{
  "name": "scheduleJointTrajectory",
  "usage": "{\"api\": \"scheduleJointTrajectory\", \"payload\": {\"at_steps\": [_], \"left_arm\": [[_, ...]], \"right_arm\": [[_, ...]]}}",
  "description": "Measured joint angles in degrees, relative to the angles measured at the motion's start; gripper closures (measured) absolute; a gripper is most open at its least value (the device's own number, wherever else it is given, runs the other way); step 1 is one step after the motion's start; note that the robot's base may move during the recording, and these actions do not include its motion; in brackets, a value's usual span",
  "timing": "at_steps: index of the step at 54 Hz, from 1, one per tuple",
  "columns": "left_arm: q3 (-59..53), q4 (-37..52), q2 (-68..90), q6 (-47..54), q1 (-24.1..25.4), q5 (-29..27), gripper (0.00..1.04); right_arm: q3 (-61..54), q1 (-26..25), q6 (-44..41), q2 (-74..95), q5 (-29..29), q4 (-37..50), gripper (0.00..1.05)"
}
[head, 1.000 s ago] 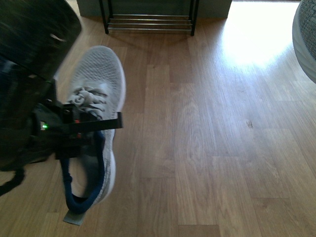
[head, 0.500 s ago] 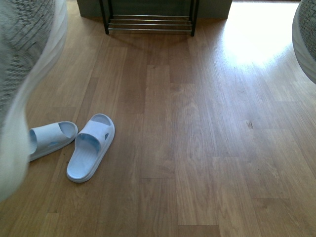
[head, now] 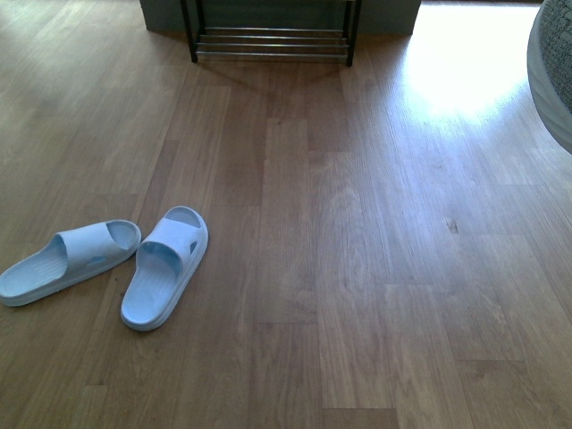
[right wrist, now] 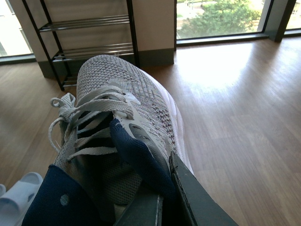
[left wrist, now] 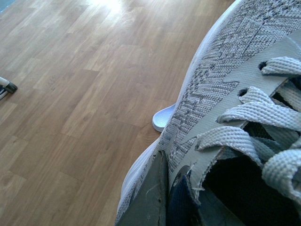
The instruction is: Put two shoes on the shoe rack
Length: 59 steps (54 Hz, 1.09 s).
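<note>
In the left wrist view a grey knit sneaker [left wrist: 221,70] with a navy lining hangs above the floor. My left gripper [left wrist: 164,190] is shut on its side wall by the collar. The right wrist view shows the other grey sneaker [right wrist: 127,94], and my right gripper [right wrist: 165,188] is shut on its collar edge beside the navy tongue. That sneaker's toe points toward the shoe rack [right wrist: 84,47], a black frame with chrome bars. The rack's lowest tier [head: 268,40] stands at the far end of the floor. Two pale blue slides [head: 165,264] lie on the floor at the left.
A grey knit shape [head: 554,71] pokes in at the front view's right edge. Wooden floor [head: 357,268] stretches between the slides and the rack, with a bright sun patch [head: 465,63] at the right. Windows [right wrist: 221,19] stand beside the rack.
The left arm and its grey sneaker have swung out of the front view to the upper left, uncovering the two pale blue slides on the floor.
</note>
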Motion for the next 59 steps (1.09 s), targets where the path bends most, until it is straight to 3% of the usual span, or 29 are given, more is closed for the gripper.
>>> {"api": "scheduleJointTrajectory", "payload": {"at_steps": [4,13,24,32,59], "left_arm": [[-2.4,3.5,-0.6,0.2,0.6,-0.6,1.03],[-10.4,21.2,-5.6,9.3,3.8,-1.6,1.03],[-13.6,42.8,-11.1,25.3,-1.1,-8.5,1.03],[-14.8,47.1,-11.2,29.6,-1.9,-10.2,1.03],[-14.8,47.5,-11.2,32.0,-2.0,-10.3,1.03]], "right_arm": [[0.0,0.0,0.0,0.0,0.0,0.0,1.03],[0.0,0.0,0.0,0.0,0.0,0.0,1.03],[0.0,0.0,0.0,0.0,0.0,0.0,1.03],[0.0,0.0,0.0,0.0,0.0,0.0,1.03],[0.0,0.0,0.0,0.0,0.0,0.0,1.03]]}}
